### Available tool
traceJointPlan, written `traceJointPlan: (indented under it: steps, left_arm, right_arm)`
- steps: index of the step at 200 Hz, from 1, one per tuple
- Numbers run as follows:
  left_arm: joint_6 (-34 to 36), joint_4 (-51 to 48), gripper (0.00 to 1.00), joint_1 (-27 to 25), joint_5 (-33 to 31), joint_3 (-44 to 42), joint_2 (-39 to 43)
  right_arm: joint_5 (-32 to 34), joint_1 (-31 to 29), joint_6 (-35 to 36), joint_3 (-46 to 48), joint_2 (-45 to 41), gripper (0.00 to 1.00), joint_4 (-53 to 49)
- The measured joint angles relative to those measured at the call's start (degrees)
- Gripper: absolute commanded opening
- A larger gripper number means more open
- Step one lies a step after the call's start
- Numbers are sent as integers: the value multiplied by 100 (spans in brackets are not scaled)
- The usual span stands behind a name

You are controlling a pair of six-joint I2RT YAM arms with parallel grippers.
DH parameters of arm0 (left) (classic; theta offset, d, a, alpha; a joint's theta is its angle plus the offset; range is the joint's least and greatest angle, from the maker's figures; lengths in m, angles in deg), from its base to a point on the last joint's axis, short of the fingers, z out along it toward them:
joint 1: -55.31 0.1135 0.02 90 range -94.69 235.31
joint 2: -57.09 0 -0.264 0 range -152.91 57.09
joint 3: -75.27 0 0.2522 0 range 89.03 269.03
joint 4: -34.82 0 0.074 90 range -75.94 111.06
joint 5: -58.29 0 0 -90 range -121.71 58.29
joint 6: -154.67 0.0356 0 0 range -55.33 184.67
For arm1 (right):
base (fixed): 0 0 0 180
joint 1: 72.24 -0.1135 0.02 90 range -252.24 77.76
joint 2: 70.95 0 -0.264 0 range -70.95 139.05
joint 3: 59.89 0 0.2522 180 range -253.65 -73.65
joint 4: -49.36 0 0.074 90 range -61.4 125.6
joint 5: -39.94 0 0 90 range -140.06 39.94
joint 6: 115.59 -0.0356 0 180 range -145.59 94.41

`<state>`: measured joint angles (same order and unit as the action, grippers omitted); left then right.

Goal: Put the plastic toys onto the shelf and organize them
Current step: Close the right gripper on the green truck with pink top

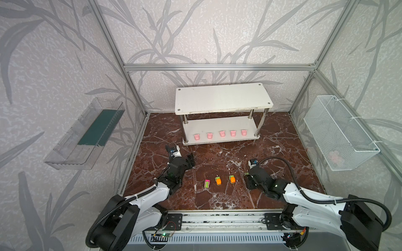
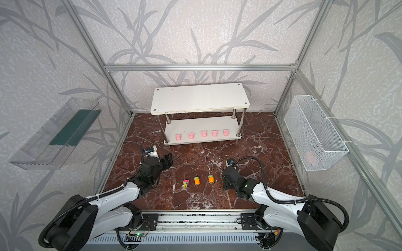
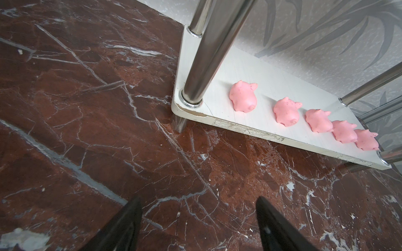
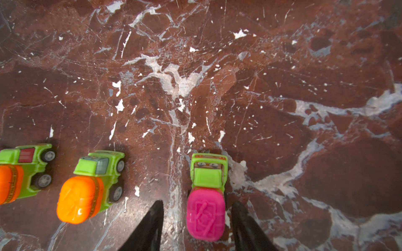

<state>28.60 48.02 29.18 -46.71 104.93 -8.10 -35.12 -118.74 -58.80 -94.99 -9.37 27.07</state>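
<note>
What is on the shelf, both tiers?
Five pink toys stand in a row near the lower tier's front edge. The top board is bare and covers that tier's rear in both top views.

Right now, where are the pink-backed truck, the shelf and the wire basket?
pink-backed truck (image 4: 205, 217): right wrist view, its pink load.
shelf (image 1: 221, 97): in a top view, its upper board.
wire basket (image 1: 332, 130): in a top view, its mesh wall.

Marble counter (image 1: 282, 134) bore a white shelf (image 1: 221, 97) at back, toy cars (image 1: 218, 180) in front, five pink pigs (image 1: 222, 133) lined shelf's lower tier
</note>
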Motion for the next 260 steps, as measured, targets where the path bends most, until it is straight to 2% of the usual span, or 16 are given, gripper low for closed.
traceJointPlan:
  steps: [111, 201, 260]
  left_arm:
    - [-7, 90, 80, 0, 11, -2, -129]
    - [-15, 94, 79, 0, 11, 0, -157]
    - [-15, 96, 79, 0, 11, -2, -175]
  right_arm:
    - [7, 0, 4, 81, 125, 43, 151]
    - [57, 4, 7, 92, 125, 29, 181]
    - [101, 22, 20, 92, 2, 28, 140]
